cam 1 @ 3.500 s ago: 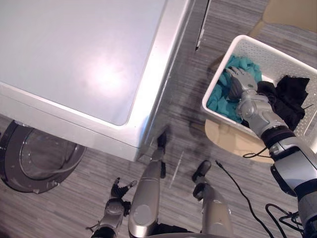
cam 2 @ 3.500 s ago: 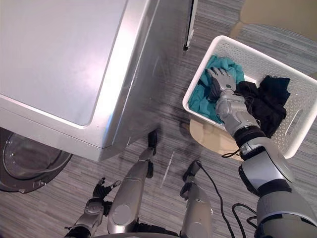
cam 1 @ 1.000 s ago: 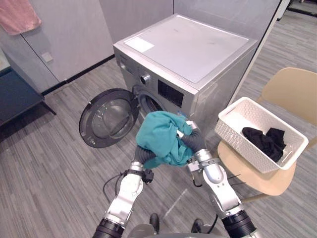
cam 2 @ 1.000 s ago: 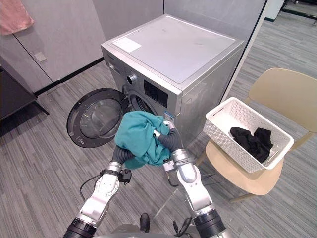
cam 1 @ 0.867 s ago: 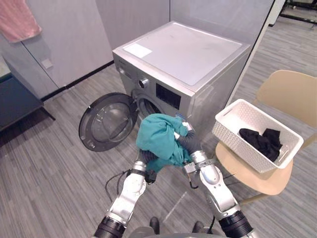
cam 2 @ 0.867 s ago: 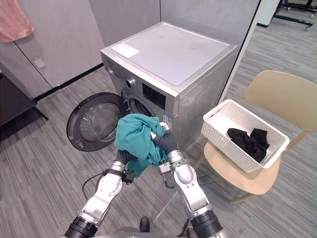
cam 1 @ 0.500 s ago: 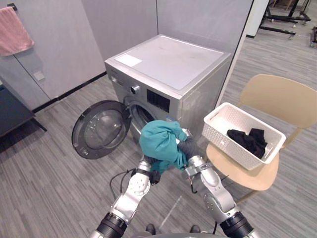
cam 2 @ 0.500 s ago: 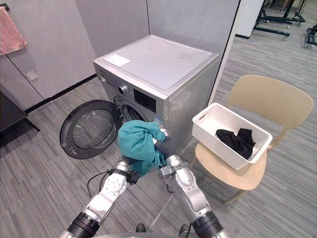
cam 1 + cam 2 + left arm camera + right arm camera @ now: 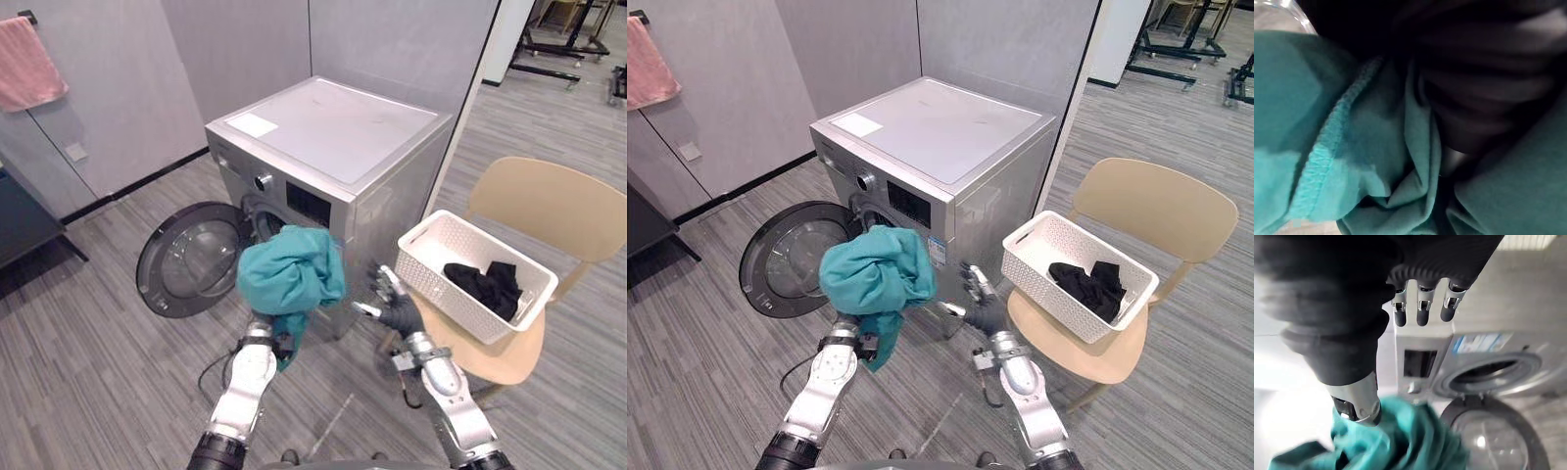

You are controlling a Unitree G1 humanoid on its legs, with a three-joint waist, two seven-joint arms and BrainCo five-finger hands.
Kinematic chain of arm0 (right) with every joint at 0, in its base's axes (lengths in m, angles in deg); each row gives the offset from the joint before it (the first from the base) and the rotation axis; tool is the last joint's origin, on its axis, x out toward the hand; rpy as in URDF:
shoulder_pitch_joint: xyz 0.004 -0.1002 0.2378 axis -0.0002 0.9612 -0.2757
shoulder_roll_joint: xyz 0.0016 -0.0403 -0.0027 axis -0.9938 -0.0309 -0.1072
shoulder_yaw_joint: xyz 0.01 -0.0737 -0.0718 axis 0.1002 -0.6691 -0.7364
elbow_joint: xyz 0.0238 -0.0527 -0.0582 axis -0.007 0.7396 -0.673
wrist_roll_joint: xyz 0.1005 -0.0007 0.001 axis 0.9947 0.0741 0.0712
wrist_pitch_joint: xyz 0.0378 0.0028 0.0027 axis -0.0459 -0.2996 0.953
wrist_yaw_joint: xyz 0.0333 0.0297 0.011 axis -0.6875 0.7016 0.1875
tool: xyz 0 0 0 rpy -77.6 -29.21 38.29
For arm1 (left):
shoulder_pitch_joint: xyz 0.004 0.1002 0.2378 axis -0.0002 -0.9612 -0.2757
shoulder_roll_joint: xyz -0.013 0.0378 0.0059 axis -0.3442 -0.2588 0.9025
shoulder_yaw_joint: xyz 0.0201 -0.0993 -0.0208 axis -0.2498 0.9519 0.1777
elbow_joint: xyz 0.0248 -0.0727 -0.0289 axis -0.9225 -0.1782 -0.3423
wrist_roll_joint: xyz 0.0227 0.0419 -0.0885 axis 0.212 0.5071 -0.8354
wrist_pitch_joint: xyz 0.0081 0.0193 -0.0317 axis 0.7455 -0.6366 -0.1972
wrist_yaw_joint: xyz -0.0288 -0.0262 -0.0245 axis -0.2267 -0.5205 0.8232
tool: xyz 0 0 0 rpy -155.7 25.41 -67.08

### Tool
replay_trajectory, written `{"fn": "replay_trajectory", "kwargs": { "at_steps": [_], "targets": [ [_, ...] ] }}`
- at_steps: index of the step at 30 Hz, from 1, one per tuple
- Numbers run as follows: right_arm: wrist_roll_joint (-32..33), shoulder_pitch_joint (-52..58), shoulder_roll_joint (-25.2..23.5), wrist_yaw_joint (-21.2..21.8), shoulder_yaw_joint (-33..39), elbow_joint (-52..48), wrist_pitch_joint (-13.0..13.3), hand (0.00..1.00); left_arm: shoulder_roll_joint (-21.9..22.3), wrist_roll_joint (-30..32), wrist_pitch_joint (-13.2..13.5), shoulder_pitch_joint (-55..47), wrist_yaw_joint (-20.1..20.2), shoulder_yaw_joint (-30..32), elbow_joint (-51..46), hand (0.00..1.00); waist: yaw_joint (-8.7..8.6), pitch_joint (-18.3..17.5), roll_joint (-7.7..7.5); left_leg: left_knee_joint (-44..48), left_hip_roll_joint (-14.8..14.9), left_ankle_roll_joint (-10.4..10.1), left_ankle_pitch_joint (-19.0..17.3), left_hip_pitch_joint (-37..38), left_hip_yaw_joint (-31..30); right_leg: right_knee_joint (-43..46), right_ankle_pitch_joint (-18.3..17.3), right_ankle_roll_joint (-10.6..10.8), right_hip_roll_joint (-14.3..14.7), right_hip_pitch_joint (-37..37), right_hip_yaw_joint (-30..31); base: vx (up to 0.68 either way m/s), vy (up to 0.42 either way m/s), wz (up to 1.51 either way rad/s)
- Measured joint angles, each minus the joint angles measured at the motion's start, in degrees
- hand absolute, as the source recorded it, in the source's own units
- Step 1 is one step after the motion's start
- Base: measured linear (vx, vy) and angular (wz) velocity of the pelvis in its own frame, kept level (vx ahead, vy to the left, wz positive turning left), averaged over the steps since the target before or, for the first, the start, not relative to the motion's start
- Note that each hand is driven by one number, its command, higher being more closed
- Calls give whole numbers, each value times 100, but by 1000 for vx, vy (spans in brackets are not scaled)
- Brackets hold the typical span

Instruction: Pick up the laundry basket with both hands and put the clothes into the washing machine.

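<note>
Bearing the teal cloth heaped over the left robot hand; cannot tell whether clasped or merely draped. Holding the right robot hand splayed and empty, apart from the cloth on the basket side. Facing the drum opening straight ahead, just behind the bundle, door open to the left; nearer the left arm. Looks soft, crumpled into a ball, one tail hanging low. Probably needs pushing forward and slightly down.

Left hand is buried in the teal garment, so its grip cannot be read. The mouth of the washing machine is mostly covered by that garment. Pink towel is cut off at the far left edge.
</note>
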Motion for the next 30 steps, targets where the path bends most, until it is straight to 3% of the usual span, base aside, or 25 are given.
{"fn": "replay_trajectory", "kwargs": {
  "at_steps": [6, 8, 9, 11, 12, 13, 17, 19, 20, 21, 22, 24, 25, 27, 29, 30],
  "targets": [
    [-845, 93, 233, -402, 604, 1347, -43, 0, -12, -301, -2, -284, 128, 343, 239, 100, 133, 52, -25, 254, -7, 48, -27, -756, -442, 549, -411, 80, -152, -499, -630, -14, -2, 53],
    [-1067, 60, 207, -540, 761, 2124, -178, 0, 12, -333, -17, -409, 150, 354, 422, 100, 127, 119, -141, 311, 34, 972, -263, -862, 527, 864, -662, 172, -471, -523, -1160, 77, 8, 123],
    [-1119, 28, 212, -600, 833, 2312, -226, 0, 43, -334, -21, -409, 172, 359, 481, 100, 132, 138, -154, 351, 81, 1001, -282, -876, 907, 940, -694, 144, -564, -546, -1287, 123, 34, 102],
    [-1162, -149, 210, -652, 1089, 2929, -289, 0, 122, -361, -42, -453, 229, 359, 528, 100, 142, 181, -84, 490, 285, 921, -226, -955, 1823, 1249, -840, 211, -766, -597, -1586, 161, 77, 89],
    [-1151, -259, 215, -712, 1238, 3307, -357, 0, 135, -362, -44, -560, 238, 359, 528, 100, 141, 185, 30, 513, 360, 558, 112, -949, 1935, 1380, -902, 291, -814, -565, -1719, 181, 79, 78],
    [-1136, -331, 180, -745, 1312, 3493, -391, 0, 116, -361, -48, -615, 246, 371, 533, 100, 145, 184, 41, 512, 344, 296, 152, -947, 1898, 1407, -915, 312, -847, -555, -1751, 239, 102, 52],
    [-888, -752, -210, -839, 1438, 4326, -515, 0, -28, -362, -64, -762, 366, 595, 707, 100, 187, 307, -132, 567, 120, 276, -18, -962, 1870, 1415, -870, 412, -1100, -538, -1729, 164, 94, 17],
    [-791, -744, -302, -848, 1547, 4559, -598, 0, -48, -359, -132, -877, 485, 581, 763, 100, 189, 455, -311, 1065, -33, 320, -646, -936, 1805, 2264, -1155, 691, -1615, -549, -1665, 175, 150, 18],
    [-752, -699, -276, -849, 1588, 4558, -640, 0, -6, -359, -138, -942, 512, 567, 771, 100, 165, 487, -298, 1184, -97, 309, -798, -932, 1712, 2762, -1202, 588, -1835, -632, -1589, 101, 148, 38],
    [-705, -606, -237, -859, 1636, 4554, -660, 0, 29, -357, -140, -1051, 532, 535, 772, 100, 87, 509, -276, 1350, -166, 362, -1008, -836, 1595, 3828, -1071, 166, -2170, -979, -1188, 190, 202, 48],
    [-703, -470, -248, -856, 1626, 4561, -673, 0, -16, -357, -146, -1081, 532, 544, 772, 100, 20, 550, -245, 1441, -166, 440, -1140, -713, 1462, 4613, -1102, 64, -2157, -1424, -503, 231, 211, 49],
    [-702, -389, -320, -854, 1614, 4564, -695, 0, -127, -355, -156, -1037, 478, 573, 773, 100, -44, 664, -254, 1388, -144, 462, -1232, -529, 1305, 4919, -1510, 183, -1780, -1851, -27, 264, 97, 38],
    [-702, -389, -313, -854, 1591, 4563, -700, 0, -203, -351, -157, -999, 479, 568, 772, 100, -55, 734, -257, 1279, -131, 440, -1279, -356, 1270, 4714, -1572, 169, -1496, -2104, 38, 261, 40, 27],
    [-701, -416, -309, -855, 1582, 4561, -700, 0, -240, -309, -158, -958, 486, 522, 773, 100, -184, 774, -269, 1102, -132, 401, -1331, -109, 1200, 4131, -1568, 231, -1193, -2499, -32, 333, 5, 33],
    [-699, -415, -303, -855, 1560, 4546, -690, 0, -240, -267, -157, -853, 492, 513, 816, 100, -308, 819, -271, 1016, -127, 275, -1387, 127, 1093, 3121, -1197, 224, -946, -2727, -129, 386, -47, 49],
    [-700, -379, -308, -856, 1543, 4545, -690, 0, -250, -240, -156, -742, 492, 464, 851, 100, -345, 826, -315, 1024, -167, 139, -1486, 255, 1034, 2452, -774, 123, -816, -2749, -162, 487, -115, 75]
  ]
}}
